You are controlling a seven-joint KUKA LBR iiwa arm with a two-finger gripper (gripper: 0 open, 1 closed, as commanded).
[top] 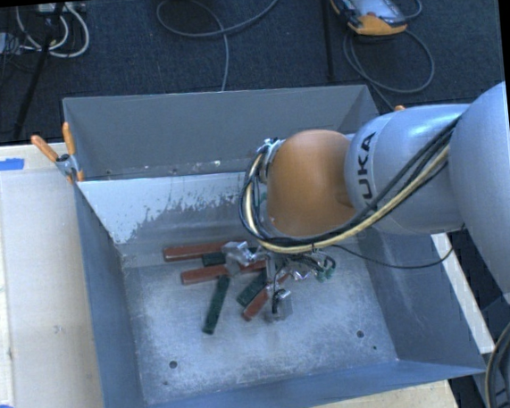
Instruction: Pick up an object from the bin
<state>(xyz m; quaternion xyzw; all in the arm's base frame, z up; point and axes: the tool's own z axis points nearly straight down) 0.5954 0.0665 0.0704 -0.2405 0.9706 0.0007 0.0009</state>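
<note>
My gripper hangs under the arm's orange cover, low over the middle of the bin's floor, in a small cluster of short bars. A short reddish-brown bar lies right against its left side, with a short dark green bar just above that one. A longer dark green bar lies slanted a little further left. The cover hides the gripper's upper part and whatever lies right beneath it.
Two longer reddish-brown bars lie flat to the left, near the bin's back slope. The bulky arm covers the bin's right side. Bare floor spreads along the front and left of the cluster.
</note>
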